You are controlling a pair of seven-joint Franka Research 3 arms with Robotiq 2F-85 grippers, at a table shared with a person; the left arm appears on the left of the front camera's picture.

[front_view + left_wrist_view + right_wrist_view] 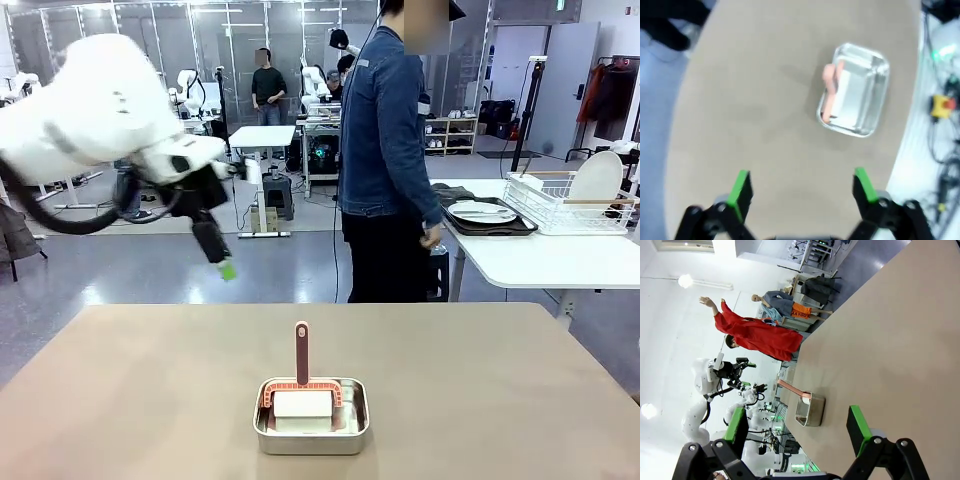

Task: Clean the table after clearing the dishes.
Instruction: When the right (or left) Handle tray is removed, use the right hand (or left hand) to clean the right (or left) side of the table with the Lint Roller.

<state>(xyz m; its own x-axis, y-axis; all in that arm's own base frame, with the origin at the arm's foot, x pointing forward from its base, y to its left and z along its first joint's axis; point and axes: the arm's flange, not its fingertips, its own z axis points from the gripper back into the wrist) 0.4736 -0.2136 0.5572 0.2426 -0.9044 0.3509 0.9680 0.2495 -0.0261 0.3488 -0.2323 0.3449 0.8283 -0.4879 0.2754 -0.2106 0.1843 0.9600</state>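
The tan table (150, 400) carries a steel pan (311, 420) near its front middle. My left gripper (224, 264) hangs open in the air above the table's far left edge. Looking down from the left wrist view, the open left gripper (802, 186) holds nothing, with the table (755, 100) and pan (855, 90) well below. My right gripper (796, 424) is also open and empty, with the table (890, 340) ahead of it. A white plate on a dark tray (483, 212), one of the dishes, lies on the white side table at the right.
The pan holds a brush with a reddish-brown handle (302, 352) and a white block (303, 404). A person (385, 150) stands at the far edge, turned toward the white side table (540, 262). A wire rack (565, 205) there holds an upright white plate (597, 178).
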